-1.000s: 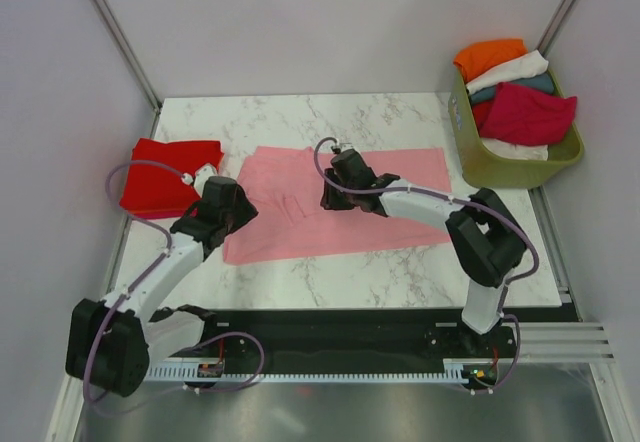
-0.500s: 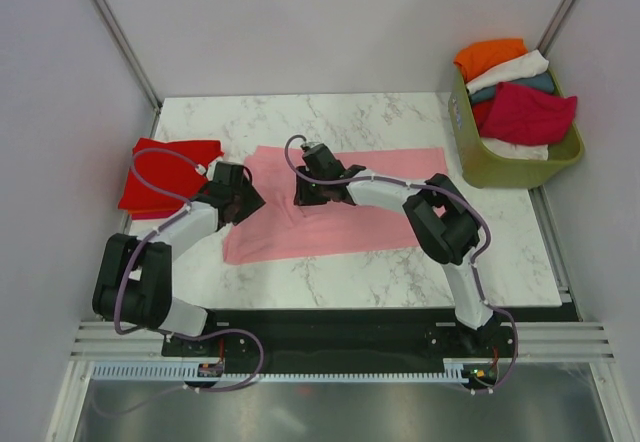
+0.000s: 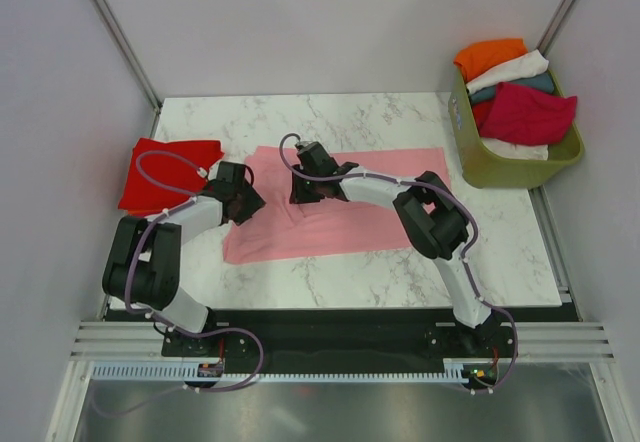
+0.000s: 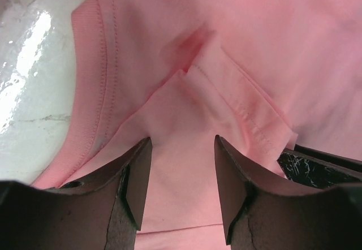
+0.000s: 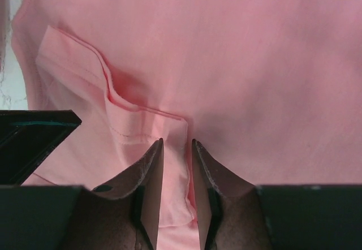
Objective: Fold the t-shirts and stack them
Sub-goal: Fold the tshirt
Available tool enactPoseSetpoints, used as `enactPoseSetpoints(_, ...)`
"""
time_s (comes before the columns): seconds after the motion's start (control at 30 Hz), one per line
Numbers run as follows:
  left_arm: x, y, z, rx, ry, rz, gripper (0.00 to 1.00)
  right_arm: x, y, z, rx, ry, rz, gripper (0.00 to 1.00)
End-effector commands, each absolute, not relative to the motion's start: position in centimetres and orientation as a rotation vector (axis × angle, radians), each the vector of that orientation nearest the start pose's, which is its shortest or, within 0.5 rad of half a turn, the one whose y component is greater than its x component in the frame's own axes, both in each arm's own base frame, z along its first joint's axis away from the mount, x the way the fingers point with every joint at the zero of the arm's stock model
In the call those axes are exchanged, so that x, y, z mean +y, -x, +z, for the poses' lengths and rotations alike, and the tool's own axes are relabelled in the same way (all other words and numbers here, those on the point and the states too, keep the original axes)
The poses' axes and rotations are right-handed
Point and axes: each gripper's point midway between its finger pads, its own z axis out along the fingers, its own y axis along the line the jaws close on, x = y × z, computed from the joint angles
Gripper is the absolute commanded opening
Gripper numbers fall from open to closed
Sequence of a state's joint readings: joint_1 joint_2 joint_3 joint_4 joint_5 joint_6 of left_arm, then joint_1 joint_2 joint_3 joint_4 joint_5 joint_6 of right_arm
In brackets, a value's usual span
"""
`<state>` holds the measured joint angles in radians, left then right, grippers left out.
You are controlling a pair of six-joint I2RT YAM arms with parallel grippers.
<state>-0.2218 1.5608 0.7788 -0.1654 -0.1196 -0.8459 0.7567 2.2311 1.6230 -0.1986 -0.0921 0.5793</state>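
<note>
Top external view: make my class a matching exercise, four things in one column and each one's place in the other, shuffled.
Things:
1. pink t-shirt
2. red t-shirt
3. orange t-shirt
4. basket

Places:
A. at the far right corner
B. folded, at the far left
C. spread out flat in the middle
D. topmost in the basket

Pairs: 1-C, 2-B, 3-D, 4-A

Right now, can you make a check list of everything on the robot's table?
Surface: white marble table, no damage seen.
Job's things: pink t-shirt spread mid-table; red t-shirt folded at left.
Clutter: olive-green basket back right, heaped with more shirts.
Hands: left hand open over the pink sleeve; right hand astride a fold, grip unclear.
Cables: purple cables loop off both arms.
Surroundings: pale walls, metal frame.
</note>
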Motion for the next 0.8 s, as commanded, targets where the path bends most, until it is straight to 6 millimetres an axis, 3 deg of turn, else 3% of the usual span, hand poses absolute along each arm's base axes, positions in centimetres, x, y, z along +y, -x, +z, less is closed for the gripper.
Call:
enactPoseSetpoints(0.0, -9.2, -36.2, 3.2, 2.355, 0.858, -0.315, 0.55, 42.7, -38.9, 3.6, 2.464, 0.28, 0.753, 0.32)
enactPoseSetpoints(0.2, -9.0, -36.1, 2.0, 2.377, 0.879, -0.286, 0.55, 42.6, -39.4, 3.5, 2.461, 0.249, 0.734, 0.05)
enactPoseSetpoints(0.3, -9.0, -36.1, 1.5, 2.389, 0.886, -0.28, 0.55, 41.3, -40.1, 4.2, 2.436, 0.189, 0.666, 0.0)
enactPoseSetpoints(0.6, -8.9, -35.8, 0.8, 2.405, 0.895, -0.258, 0.55, 37.6, -40.9, 5.3, 2.355, -0.015, 0.607, 0.0)
enactPoseSetpoints(0.77, -8.7, -35.9, 0.8, 2.404, 0.896, -0.253, 0.55, 37.2, -41.1, 5.3, 2.349, -0.03, 0.618, 0.01)
